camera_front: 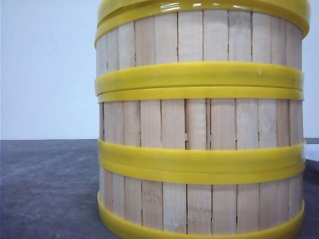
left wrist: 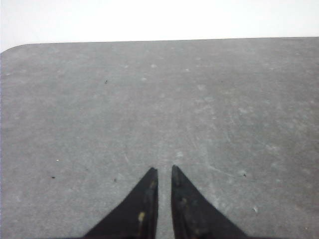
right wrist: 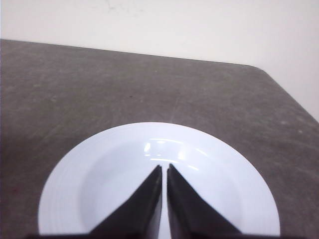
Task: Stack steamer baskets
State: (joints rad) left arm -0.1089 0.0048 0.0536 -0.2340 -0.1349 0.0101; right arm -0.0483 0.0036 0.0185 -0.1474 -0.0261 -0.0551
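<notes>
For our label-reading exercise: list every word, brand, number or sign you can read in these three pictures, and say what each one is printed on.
None: no view shows any readable text.
Steamer baskets: plain wooden slats and yellow rims, no print.
White plate: unmarked.
Table: bare grey surface, only specks.
Left gripper and right gripper: plain black.

steamer baskets [camera_front: 199, 124]: 3 wall tiers in one stack, top cut off | white plate [right wrist: 214, 164]: 1 | grippers: 2 — left gripper [left wrist: 164, 172], right gripper [right wrist: 164, 168]
</notes>
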